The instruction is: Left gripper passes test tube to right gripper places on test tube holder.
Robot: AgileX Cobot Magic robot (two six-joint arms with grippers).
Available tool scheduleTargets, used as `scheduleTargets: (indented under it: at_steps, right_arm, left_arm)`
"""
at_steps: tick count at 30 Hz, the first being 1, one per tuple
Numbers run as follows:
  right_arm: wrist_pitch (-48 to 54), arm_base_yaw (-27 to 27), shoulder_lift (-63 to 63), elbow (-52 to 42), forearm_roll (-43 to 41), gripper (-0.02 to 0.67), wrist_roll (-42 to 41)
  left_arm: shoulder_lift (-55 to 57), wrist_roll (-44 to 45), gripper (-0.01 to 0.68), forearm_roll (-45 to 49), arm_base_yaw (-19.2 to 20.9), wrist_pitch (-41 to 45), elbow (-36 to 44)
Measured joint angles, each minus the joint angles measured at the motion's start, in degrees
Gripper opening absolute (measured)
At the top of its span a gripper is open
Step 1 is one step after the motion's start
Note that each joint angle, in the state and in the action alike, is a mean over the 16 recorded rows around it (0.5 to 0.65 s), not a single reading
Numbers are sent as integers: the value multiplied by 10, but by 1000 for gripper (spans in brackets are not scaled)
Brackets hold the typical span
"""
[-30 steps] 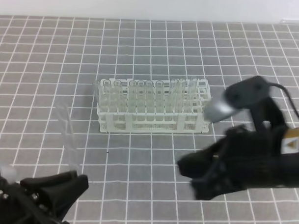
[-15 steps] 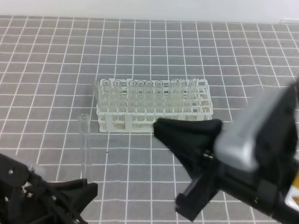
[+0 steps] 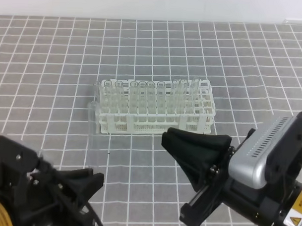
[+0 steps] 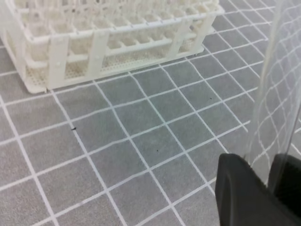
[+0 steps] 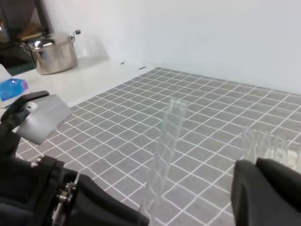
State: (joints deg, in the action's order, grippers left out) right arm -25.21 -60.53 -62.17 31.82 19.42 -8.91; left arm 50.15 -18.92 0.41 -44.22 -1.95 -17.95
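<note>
One test tube [image 3: 93, 122] upright in the closed left tool [image 3: 87, 182]; right tool [image 3: 189, 149] beside it, apparently empty, opening unclear.

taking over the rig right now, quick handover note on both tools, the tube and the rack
Left tool: shut on the test tube, holding it upright by its lower end, front left of the rack.
Right tool: turned toward the tube, apart from it; open or shut cannot be told.
Test tube holder: mid-table, other clear tubes standing in it.
Done: tube picked up and presented.
Left: right tool takes the tube, left releases, right sets it in the holder.
</note>
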Motion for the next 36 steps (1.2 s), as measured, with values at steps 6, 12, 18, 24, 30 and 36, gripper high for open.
scheduleTargets:
  at_steps: [6,12,18,24,30,36]
  right_arm:
    - [6,0,-21,24,-3,217,14]
    - [19,0,-59,64,-4,392,36]
    - [28,0,-105,104,-5,482,67]
    - [20,0,-137,128,-19,495,102]
    - [3,0,-154,138,-45,496,131]
    - [-20,0,-162,140,-70,496,155]
  left_arm:
    - [10,0,63,5,0,26,-21]
    - [18,0,63,5,0,27,-27]
    - [21,7,51,9,0,19,-28]
    - [21,16,51,16,0,7,-28]
    - [20,23,51,24,0,-11,-28]
    - [20,23,57,36,0,-29,-28]
